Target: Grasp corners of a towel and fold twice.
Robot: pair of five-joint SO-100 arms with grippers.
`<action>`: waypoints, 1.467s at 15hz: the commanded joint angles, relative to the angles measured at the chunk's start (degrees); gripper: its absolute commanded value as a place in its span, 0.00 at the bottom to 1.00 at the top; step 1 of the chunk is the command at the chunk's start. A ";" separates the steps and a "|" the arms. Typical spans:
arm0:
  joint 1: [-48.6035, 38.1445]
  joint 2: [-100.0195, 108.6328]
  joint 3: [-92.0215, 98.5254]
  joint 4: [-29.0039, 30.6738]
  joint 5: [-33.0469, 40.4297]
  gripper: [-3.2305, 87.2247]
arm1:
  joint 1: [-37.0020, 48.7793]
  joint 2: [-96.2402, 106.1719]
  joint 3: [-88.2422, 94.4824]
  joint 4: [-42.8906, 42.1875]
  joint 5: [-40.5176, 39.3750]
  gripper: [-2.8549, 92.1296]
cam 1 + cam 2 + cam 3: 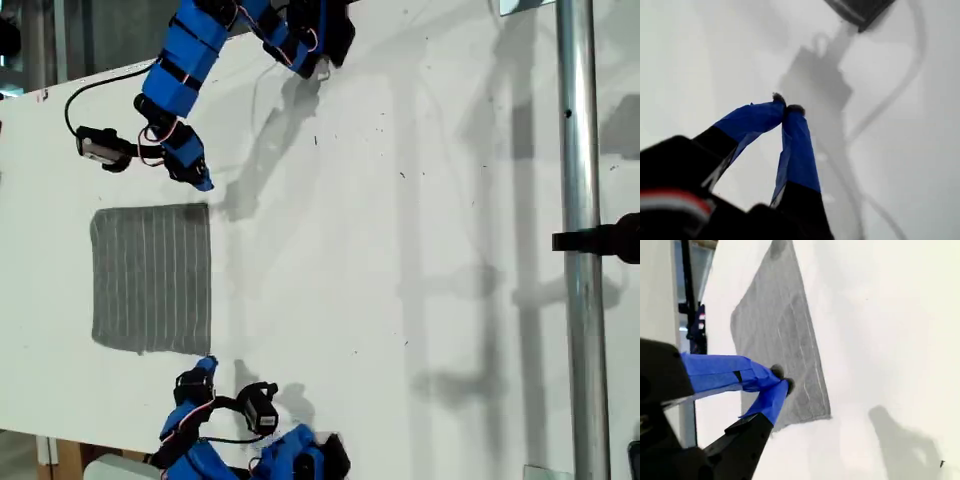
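The white table [400, 250] filled most of the exterior view, and the towel [152, 278] lay flat on it toward that view's left, its stripes running straight and no edge lifted. An arm reached in from the top of that view and another from the bottom, each ending just outside the towel's edge nearest the table's middle. My first gripper [785, 107] was pinched together at the tips, with nothing between them and bare table beneath. My second gripper [781, 380] was likewise closed and empty, and hung just short of the nearest corner [826, 415]. Judging by the towel's far end in its wrist view, it was the arm at the bottom of the exterior view. Neither corner on that edge was held, so the fold was not yet begun. The risk, as I judge it, was descending with closed jaws: they would push the cloth and bunch it rather than take it. Unequal grasps would then skew the fold.
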 commanded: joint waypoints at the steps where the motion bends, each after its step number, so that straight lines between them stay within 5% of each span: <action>1: -5.19 -6.68 -3.87 -7.47 4.13 0.00 | 2.64 -6.94 -7.73 -5.62 -2.81 0.03; 14: -16.17 -42.89 -27.51 -19.78 9.40 0.00 | 7.38 -39.20 -36.91 -20.13 -7.65 0.03; 22: -14.33 -71.72 -64.42 5.27 7.73 0.00 | 9.32 -47.90 -41.84 -24.96 -5.80 0.03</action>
